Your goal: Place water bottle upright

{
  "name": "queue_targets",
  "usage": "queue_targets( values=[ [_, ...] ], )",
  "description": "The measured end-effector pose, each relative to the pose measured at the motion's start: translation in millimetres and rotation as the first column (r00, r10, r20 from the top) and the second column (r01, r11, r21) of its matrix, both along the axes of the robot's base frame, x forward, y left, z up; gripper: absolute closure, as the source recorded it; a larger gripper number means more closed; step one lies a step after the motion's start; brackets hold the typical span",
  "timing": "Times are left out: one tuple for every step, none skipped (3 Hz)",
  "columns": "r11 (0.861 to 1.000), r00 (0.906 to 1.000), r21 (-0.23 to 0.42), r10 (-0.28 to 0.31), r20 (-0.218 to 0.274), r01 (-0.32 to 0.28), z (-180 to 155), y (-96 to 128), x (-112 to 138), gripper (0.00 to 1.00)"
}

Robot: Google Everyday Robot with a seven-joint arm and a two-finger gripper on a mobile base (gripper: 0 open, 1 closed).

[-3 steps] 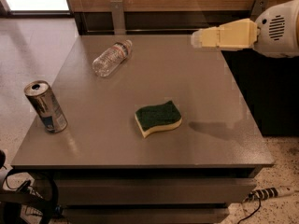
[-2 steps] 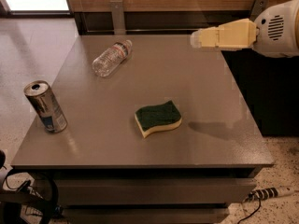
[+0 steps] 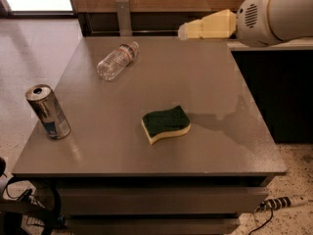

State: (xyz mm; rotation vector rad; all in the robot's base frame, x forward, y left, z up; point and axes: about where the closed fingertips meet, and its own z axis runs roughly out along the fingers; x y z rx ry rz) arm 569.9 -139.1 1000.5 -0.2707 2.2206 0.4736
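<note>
Water bottle (image 3: pixel 116 61) is lying sideways on the table (image 3: pixel 220 82) while I am seeing the gripper (image 3: pixel 183 31) hovering well to its right, clamp state impossible to tell.

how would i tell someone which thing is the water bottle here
On the grey table, look at the far left part, well left of the gripper hanging over the far edge. The water bottle lies there on its side: clear ribbed plastic with a white cap, unlike the upright metal can or green sponge.

place: office-like room | signs: grey table (image 3: pixel 225 146), speckled floor (image 3: pixel 299 166), power strip (image 3: pixel 283 202) | claw (image 3: pixel 183 31): over table's far edge
</note>
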Motion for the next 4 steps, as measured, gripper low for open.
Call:
queue_targets(
  values=[
    [0.996, 0.9960, -0.091, -0.020, -0.087, 0.012, -21.0, 51.2, 42.8, 0.00],
    [0.988, 0.9807, -0.136, -0.091, -0.173, 0.067, -45.4, 71.0, 73.4, 0.00],
    [0.979, 0.9204, -0.085, -0.204, -0.333, 0.186, -82.8, 87.2, 112.6, 0.00],
    [0.976, 0.8809, -0.055, -0.215, -0.422, 0.212, -98.9, 101.2, 138.5, 0.00]
  ],
)
